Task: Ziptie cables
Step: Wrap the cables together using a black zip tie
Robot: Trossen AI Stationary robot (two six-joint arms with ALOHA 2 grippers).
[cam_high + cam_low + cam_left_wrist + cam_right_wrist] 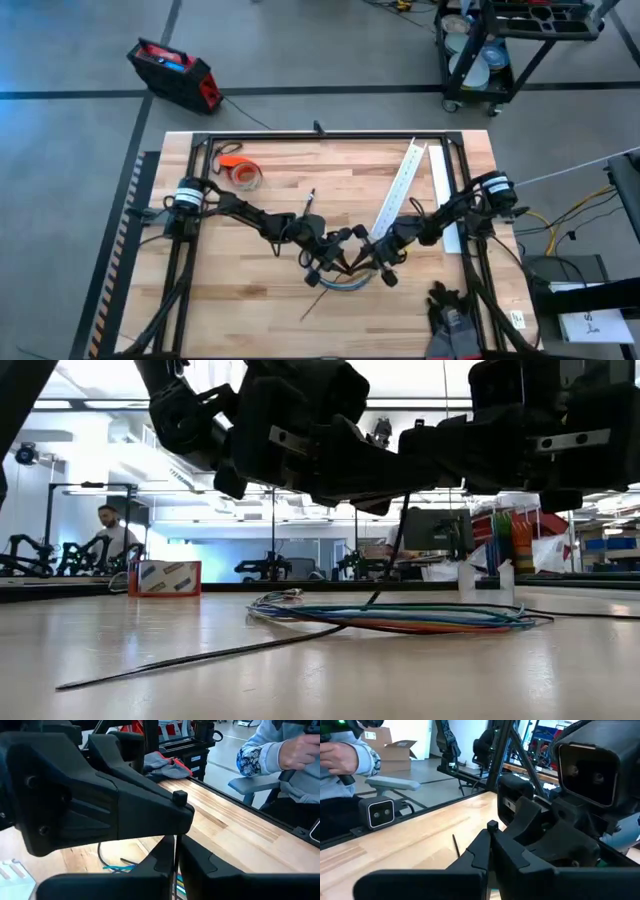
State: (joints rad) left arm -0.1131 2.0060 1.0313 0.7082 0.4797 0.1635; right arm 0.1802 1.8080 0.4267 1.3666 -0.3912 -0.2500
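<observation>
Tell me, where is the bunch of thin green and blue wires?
In the high view, the bundle of thin green and blue cables lies on the wooden table a little to the front of its middle, just below the left gripper and right gripper.

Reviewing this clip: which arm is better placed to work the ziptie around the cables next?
Probably left: the left gripper sits over the ziptie where it rises from the cables. The right gripper hovers beside it.

Two dark, angular, jointed arms
</observation>
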